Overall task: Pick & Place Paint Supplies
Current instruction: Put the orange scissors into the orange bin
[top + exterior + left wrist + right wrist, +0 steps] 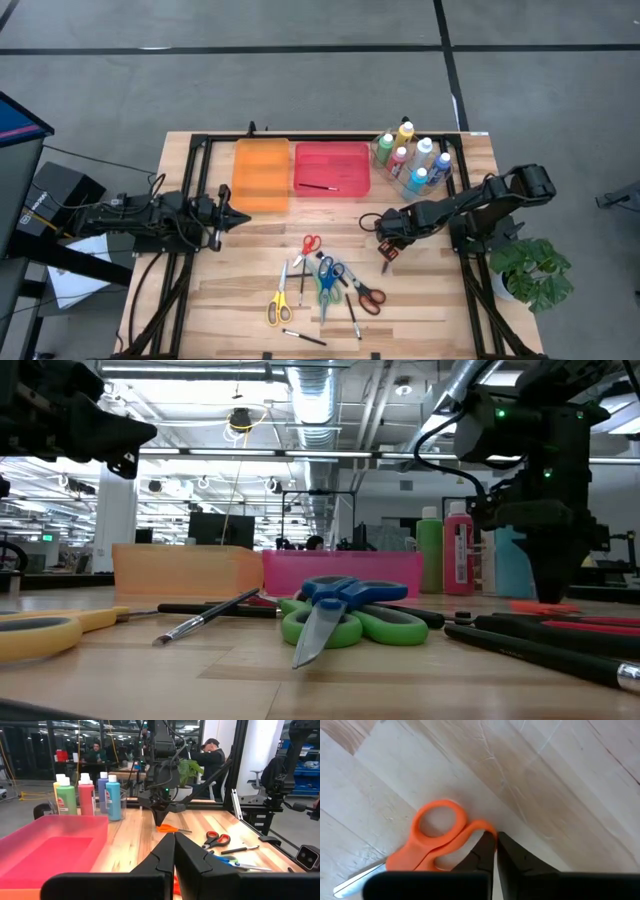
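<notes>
Our right gripper had pinched shut beside the orange scissors, apparently holding nothing; we judged reopening and straddling the handle best

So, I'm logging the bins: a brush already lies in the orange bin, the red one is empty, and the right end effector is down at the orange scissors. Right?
Not quite. The high view shows the brush in the red bin; it is the orange bin that is empty. The right end effector is indeed down at the orange scissors.
</notes>
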Tool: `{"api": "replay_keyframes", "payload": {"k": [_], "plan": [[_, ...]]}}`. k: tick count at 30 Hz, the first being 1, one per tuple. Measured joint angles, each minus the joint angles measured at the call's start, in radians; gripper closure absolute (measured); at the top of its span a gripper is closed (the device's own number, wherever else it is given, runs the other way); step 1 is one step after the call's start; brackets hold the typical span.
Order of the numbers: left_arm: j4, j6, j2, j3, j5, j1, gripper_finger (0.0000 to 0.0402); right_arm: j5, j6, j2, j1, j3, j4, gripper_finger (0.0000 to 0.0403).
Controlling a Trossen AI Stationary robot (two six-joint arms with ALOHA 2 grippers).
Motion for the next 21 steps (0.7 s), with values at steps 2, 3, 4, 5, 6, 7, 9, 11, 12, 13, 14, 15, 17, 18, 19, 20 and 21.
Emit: {"api": "replay_keyframes", "payload": {"k": [2,3,4,5,6,7,9,11,12,13,14,15,17,18,19,20,21], "plan": [[0.0,0.0,0.0,0.0,0.0,0.0,0.0399,0.0,0.002,0.0,0.0,0.001,0.001,0.0401],[0.0,0.0,0.0,0.0,0.0,0.0,0.0399,0.0,0.002,0.0,0.0,0.001,0.001,0.0401],[0.0,0.0,0.0,0.0,0.0,0.0,0.0399,0.001,0.002,0.0,0.0,0.004,-0.001,0.0402],[0.0,0.0,0.0,0.0,0.0,0.0,0.0399,0.001,-0.002,0.001,0.0,0.01,-0.006,0.0402],[0.0,0.0,0.0,0.0,0.0,0.0,0.0399,0.001,-0.005,0.002,0.0,0.016,-0.008,0.0402],[0.0,0.0,0.0,0.0,0.0,0.0,0.0399,0.003,-0.013,0.003,0.0,0.022,-0.012,0.0402],[0.0,0.0,0.0,0.0,0.001,0.0,0.0399,0.009,-0.029,0.001,0.001,0.042,-0.019,0.0403],[0.0,0.0,0.0,0.0,0.001,0.0,0.0399,0.014,-0.04,-0.007,0.001,0.06,-0.022,0.0402],[0.0,0.0,0.0,0.0,0.001,0.0,0.0399,0.014,-0.05,-0.006,0.001,0.068,-0.025,0.0402],[0.0,0.0,0.0,0.0,0.001,0.0,0.0399,0.017,-0.056,-0.005,0.001,0.077,-0.033,0.0401],[0.0,0.0,0.0,0.0,0.001,0.0,0.0399,0.019,-0.06,-0.005,0.001,0.087,-0.04,0.04],[0.0,0.0,0.0,0.0,0.001,0.0,0.0399,0.021,-0.067,-0.006,0.001,0.097,-0.042,0.04],[0.0,0.0,0.0,0.0,0.001,0.0,0.0399,0.022,-0.087,-0.006,0.001,0.113,-0.046,0.04],[0.0,0.0,0.0,0.0,0.001,0.0,0.0399,0.022,-0.095,-0.006,0.001,0.12,-0.05,0.04],[0.0,0.0,0.0,0.0,0.001,0.0,0.0399,0.023,-0.103,-0.006,0.001,0.128,-0.053,0.04],[0.0,0.0,0.0,0.0,0.001,0.0,0.0399,0.023,-0.11,-0.006,0.001,0.137,-0.058,0.04],[0.0,0.0,0.0,0.0,0.001,0.0,0.0399,0.024,-0.118,-0.007,0.001,0.147,-0.064,0.04]]}}
